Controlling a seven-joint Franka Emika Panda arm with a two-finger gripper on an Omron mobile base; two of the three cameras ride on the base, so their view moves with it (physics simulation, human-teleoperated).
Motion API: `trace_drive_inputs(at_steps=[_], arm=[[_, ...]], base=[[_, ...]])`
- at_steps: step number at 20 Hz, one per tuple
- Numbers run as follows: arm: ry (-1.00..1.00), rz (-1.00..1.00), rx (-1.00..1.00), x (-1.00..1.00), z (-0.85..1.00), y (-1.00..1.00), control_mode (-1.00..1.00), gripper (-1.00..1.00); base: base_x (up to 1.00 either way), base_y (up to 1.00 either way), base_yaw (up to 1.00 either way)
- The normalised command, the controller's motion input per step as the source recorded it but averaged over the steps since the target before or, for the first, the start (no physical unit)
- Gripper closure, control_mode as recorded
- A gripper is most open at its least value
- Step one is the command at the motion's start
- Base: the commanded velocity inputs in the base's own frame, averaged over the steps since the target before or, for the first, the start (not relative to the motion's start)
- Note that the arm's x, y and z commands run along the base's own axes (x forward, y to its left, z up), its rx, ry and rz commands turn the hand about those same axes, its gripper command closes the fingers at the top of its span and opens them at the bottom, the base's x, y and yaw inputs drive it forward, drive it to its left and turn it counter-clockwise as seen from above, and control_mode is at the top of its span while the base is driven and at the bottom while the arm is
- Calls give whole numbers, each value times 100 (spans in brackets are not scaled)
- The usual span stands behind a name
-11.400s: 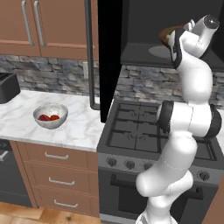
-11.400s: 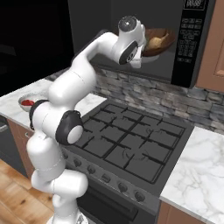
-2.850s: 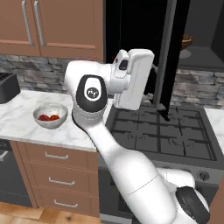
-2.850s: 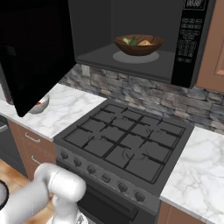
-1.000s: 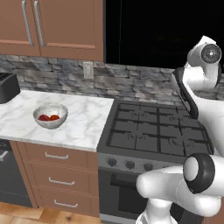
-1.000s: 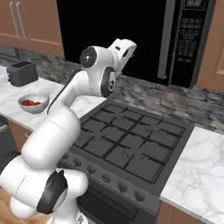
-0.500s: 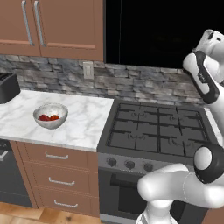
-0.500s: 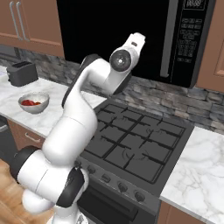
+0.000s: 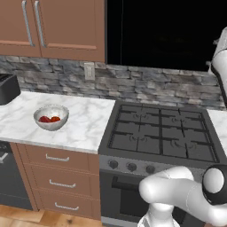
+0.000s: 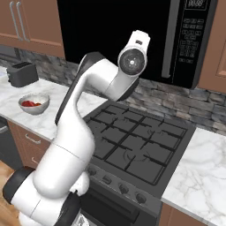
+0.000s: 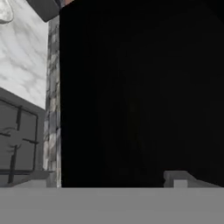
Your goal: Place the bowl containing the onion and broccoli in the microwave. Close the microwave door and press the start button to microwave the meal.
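Nearest to us, the black gas stove [image 9: 162,133] has bare grates. On the white marble counter [image 9: 88,126] to its left sit a small white bowl with red pieces [image 9: 51,117] and, farther left, a dark grey toaster [image 9: 6,88]. No wide wooden bowl rests on any of these surfaces.

Above and beyond the stove hangs the large black microwave [image 9: 164,31]. Its glossy black door [image 10: 106,31] lies flush with the front, and the thin grey bar handle [image 10: 167,39] stands upright along its right edge. We read the door as closed. It hides the cavity, so we cannot confirm the dark wooden bowl with the onion and broccoli. We judge it is inside, behind the panel.

By that reckoning, placing the bowl and closing the door are done, and the start button is left. The button must be on the black control panel [image 10: 197,39] right of the handle. The keys are too small for us to pick it out.

The gripper [image 10: 141,37] is raised close in front of the door, facing it, left of the handle and well left of the control panel. The hand view looks at dark door surface. We cannot tell how the jaws stand, and nothing appears held. We judge that the next move calls for a shift rightward past the handle to the panel.
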Motion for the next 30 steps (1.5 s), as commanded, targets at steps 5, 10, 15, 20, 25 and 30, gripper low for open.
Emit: trace_drive_inputs(at_steps=[5,10,15,20,25,30], arm=[[-25,-3,1,-98,0,-37,-100,-100],[-12,0,13,-54,0,-85,-100,-100],[-6,0,18,-33,1,-83,-100,-100],[-1,0,13,-8,0,-52,-100,-100],[0,2,2,15,0,-3,-100,100],[0,5,3,28,0,-2,-100,100]], base=[[0,0,0],[0,0,0],[0,0,0],[0,0,0],[0,0,0],[0,0,0]])
